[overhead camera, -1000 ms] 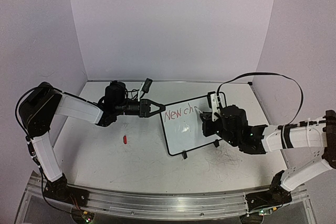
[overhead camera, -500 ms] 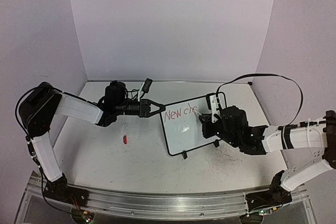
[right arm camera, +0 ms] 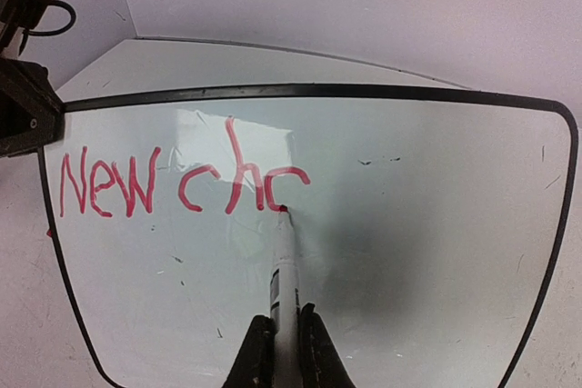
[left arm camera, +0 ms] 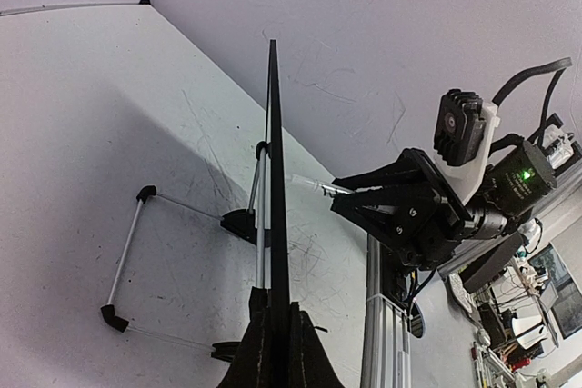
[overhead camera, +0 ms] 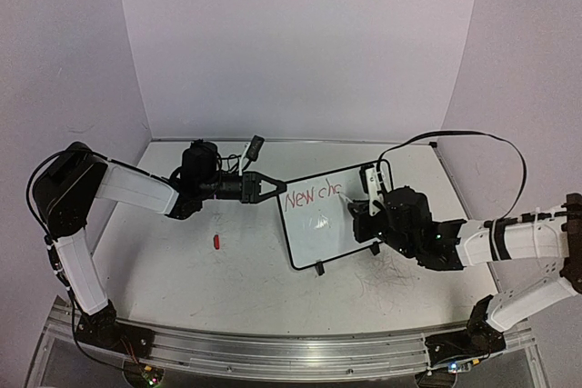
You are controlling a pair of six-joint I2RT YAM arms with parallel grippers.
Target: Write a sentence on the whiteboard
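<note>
The whiteboard [overhead camera: 318, 229] stands tilted on the table, its black frame edge-on in the left wrist view [left arm camera: 273, 152]. Red writing [right arm camera: 182, 184] on it reads "New ch" followed by a c-shaped stroke. My left gripper [overhead camera: 271, 186] is shut on the board's left edge, both fingers pinching the frame [left arm camera: 275, 320]. My right gripper [right arm camera: 286, 324] is shut on a white marker [right arm camera: 285, 265]. The marker's red tip touches the board at the lower end of the last stroke. From above, the right gripper [overhead camera: 357, 210] hangs over the board's right half.
A small red cap [overhead camera: 216, 242] lies on the tabletop left of the board. A small black object [overhead camera: 256, 144] sits near the back wall. The board's black feet [overhead camera: 319, 269] rest on the table. Purple walls close in on three sides, and a metal rail [overhead camera: 291, 352] runs along the front.
My right gripper has shifted slightly down and to the right along the board with the marker. The left arm and the board have stayed still.
</note>
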